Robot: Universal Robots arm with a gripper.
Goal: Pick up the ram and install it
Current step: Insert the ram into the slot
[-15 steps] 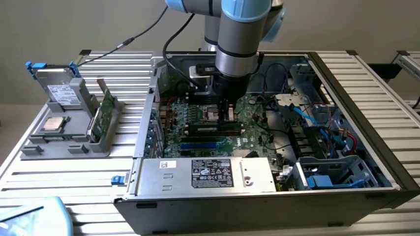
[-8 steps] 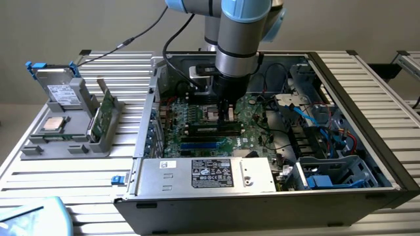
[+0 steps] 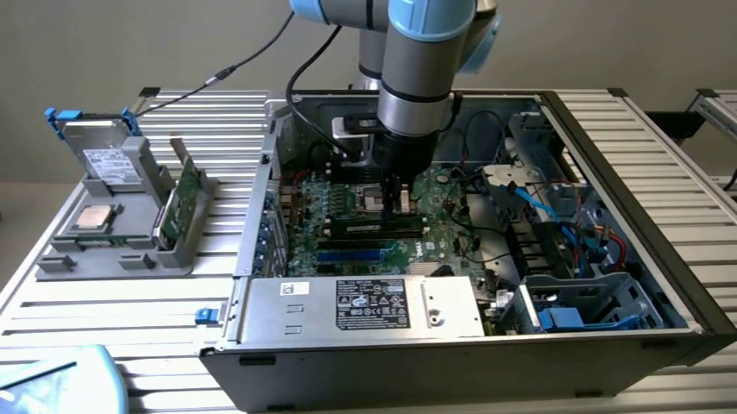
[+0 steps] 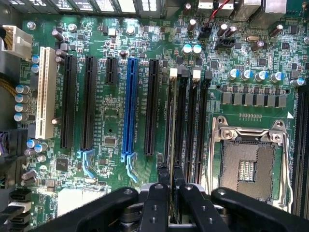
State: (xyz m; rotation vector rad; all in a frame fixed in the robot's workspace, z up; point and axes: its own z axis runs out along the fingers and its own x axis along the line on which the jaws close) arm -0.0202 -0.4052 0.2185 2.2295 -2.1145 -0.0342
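Fingers (image 4: pixel 157 200) pinched on the ram (image 4: pixel 170 145) over the motherboard's memory slots

In the exterior view the grey power supply (image 3: pixel 368 302) lies nearest, at the front of the open computer case (image 3: pixel 645 216). Behind it is the green motherboard (image 3: pixel 345 207), and in the middle of the frame the arm (image 3: pixel 420 52) reaches straight down into the case. The wrist view shows the fingers drawn almost together on the ram, a thin stick seen edge-on. It runs along the black memory slot (image 4: pixel 179 121) nearest the long expansion slots (one of them blue (image 4: pixel 129 106)), with the CPU socket (image 4: pixel 248 164) on the far side of the memory slots. Whether the ram is fully seated cannot be told. At the exterior view's left, on the table (image 3: pixel 92 310), a grey holder (image 3: pixel 116 250) carries an upright green board (image 3: pixel 173 211).
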